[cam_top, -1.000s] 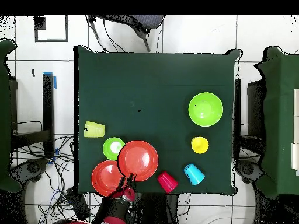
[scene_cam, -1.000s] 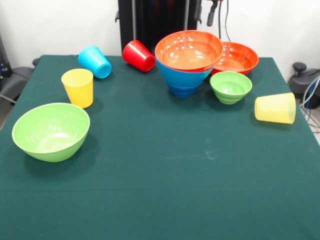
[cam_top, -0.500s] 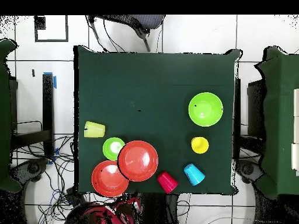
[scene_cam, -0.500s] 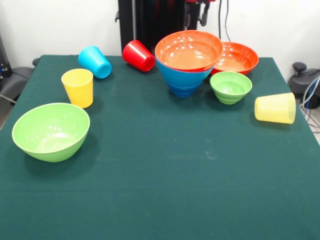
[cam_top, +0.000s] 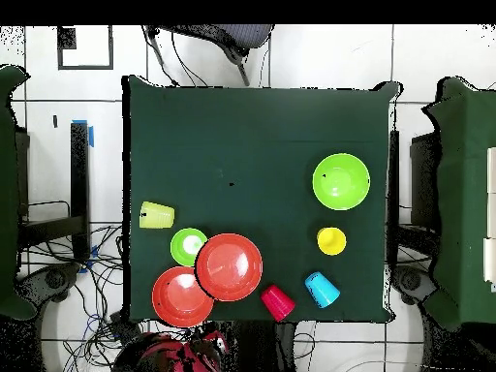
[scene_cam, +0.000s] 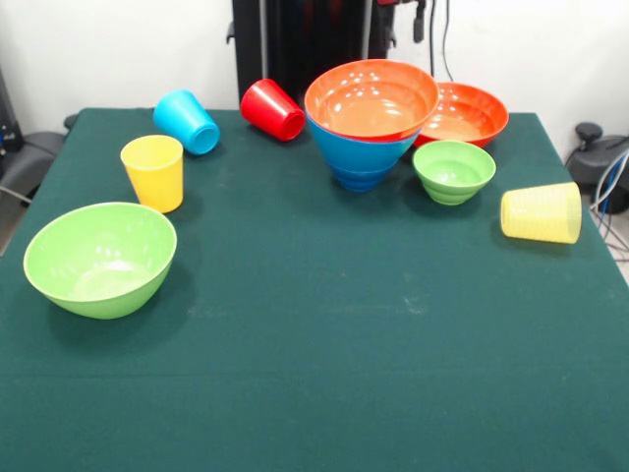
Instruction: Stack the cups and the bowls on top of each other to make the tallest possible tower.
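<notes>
Front view: hand (scene_cam: 420,20) at top edge, above bowls (scene_cam: 371,98).

A robotics lab: a green-clothed bench (cam_top: 252,145) on a tiled floor (cam_top: 426,58), loose cables (cam_top: 92,281) at nine o'clock.

A dark green cloth covers the table (scene_cam: 324,383). The tower (scene_cam: 369,123) is an orange-red bowl (scene_cam: 371,98) over a blue bowl (scene_cam: 362,157). A second orange-red bowl (scene_cam: 467,111) sits right of it, the small green bowl (scene_cam: 453,171) nearer. The big bowl (scene_cam: 100,258) is light green. The cups are yellow (scene_cam: 153,172), light blue (scene_cam: 186,121), red (scene_cam: 272,109) and ribbed pale yellow (scene_cam: 541,212).
</notes>
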Available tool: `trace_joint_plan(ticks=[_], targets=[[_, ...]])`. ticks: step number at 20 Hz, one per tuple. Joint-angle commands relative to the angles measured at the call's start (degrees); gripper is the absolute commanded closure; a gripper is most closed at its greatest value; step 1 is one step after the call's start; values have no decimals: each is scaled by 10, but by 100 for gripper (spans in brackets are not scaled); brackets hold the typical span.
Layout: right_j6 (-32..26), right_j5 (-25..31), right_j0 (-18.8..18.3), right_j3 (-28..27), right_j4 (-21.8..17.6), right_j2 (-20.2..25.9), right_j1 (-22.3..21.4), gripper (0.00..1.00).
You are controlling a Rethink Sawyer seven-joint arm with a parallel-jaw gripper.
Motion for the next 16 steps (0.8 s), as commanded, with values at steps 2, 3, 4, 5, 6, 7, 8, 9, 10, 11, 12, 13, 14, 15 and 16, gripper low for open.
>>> trace_joint_plan(ticks=[2,3,4,5,6,7,8,9,10,11,12,13,14,15,16], targets=[[-109,-18,16,6,-4,29,-7,0],[-105,-25,16,13,-7,30,-18,0],[-102,-31,17,20,-11,31,-30,0],[-98,-37,16,25,-14,32,-35,0],[-95,-43,16,29,-16,33,-40,0],[-89,-55,16,30,-15,37,-41,0],[-83,-64,14,28,-14,41,-37,0],[-77,-74,13,26,-13,45,-33,0],[-72,-72,15,25,-13,50,-27,0],[-65,-72,21,20,-13,58,-20,0],[-58,-73,24,18,-14,64,-19,0],[-43,-86,27,18,-16,74,-30,0],[-35,-100,29,21,-13,80,-46,0],[-27,-113,31,23,-10,86,-62,0],[-27,-122,32,24,-4,88,-76,0]])
